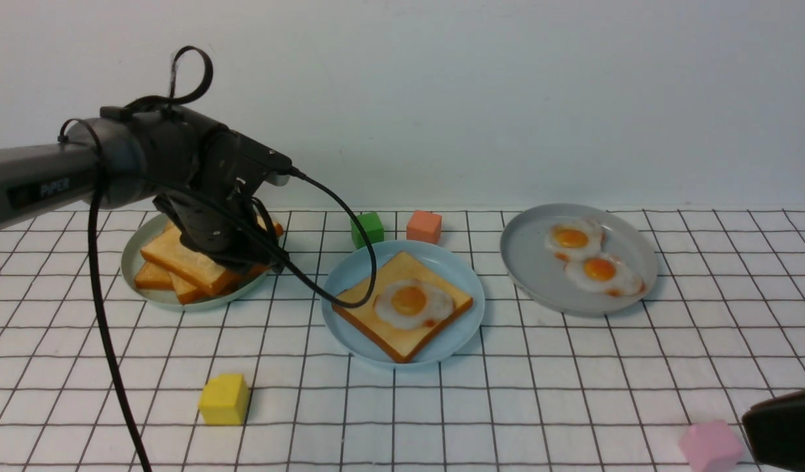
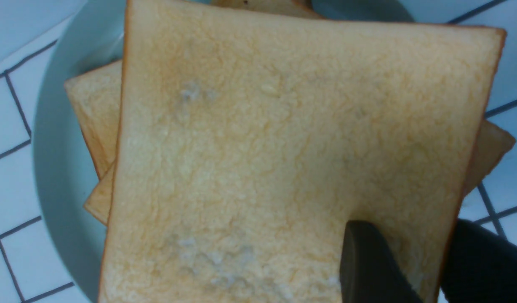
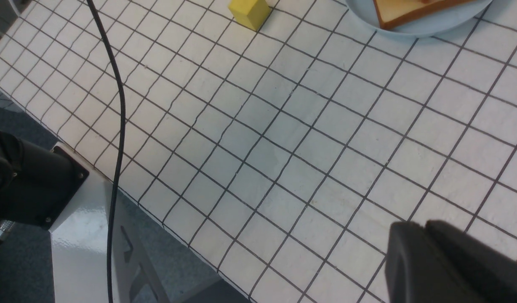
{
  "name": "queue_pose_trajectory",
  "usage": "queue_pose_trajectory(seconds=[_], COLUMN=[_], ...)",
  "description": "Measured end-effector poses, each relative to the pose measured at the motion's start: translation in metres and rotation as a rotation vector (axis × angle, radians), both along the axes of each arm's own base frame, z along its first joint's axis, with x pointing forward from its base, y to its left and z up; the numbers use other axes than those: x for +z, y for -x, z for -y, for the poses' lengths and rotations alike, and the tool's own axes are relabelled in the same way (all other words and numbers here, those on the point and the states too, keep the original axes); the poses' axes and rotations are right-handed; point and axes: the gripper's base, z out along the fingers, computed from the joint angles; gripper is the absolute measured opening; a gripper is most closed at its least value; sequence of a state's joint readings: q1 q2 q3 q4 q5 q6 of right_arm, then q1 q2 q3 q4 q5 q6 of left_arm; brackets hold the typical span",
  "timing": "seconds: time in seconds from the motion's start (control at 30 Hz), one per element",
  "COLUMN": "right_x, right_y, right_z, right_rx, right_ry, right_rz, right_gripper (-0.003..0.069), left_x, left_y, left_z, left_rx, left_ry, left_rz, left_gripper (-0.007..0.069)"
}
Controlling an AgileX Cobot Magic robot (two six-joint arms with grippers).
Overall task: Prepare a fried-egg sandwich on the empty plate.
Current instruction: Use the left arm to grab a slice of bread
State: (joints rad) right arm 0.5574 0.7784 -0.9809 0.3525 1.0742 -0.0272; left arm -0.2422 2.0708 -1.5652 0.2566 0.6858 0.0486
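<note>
Top toast (image 2: 283,147) — edge inside left claw (image 2: 414,240)

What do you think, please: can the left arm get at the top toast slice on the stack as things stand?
Probably yes: the left gripper straddles an edge of the top toast slice, one finger over its face, with nothing between.

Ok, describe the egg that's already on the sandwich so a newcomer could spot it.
On the gridded table, find the middle, light blue plate. The fried egg lies alone on its toast slice, unlike the pair lying bare on the grey plate to the right.
</note>
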Motion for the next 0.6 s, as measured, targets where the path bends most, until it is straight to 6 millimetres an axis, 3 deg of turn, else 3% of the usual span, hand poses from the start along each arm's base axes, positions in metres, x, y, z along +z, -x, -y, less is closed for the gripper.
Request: queue_pose_trajectory(seconds=[0.27,0.47,0.6], right_x=[0.0,0.0,0.0], right_y=[0.0001,0.0001,0.0], right_z=[-0.0001,-0.0001,0.0], right_rx=[0.001,0.001,0.0], right_ry=[-0.001,-0.001,0.0], right_rz=[-0.001,-0.001,0.0], right_gripper=[0.0074,0.0074,0.0075], left_x=[0.0,0.0001,0.0012], left_y=[0.0001,-0.0003,-0.0002], left_z=[0.0002,0.0005,0.0005], left_rx=[0.003,0.003,0.002], left_ry=[0.004,0.008,0.009], left_rz=[-0.001,0.003,0.007], left_gripper=[0.0262,0.0098,0.0074])
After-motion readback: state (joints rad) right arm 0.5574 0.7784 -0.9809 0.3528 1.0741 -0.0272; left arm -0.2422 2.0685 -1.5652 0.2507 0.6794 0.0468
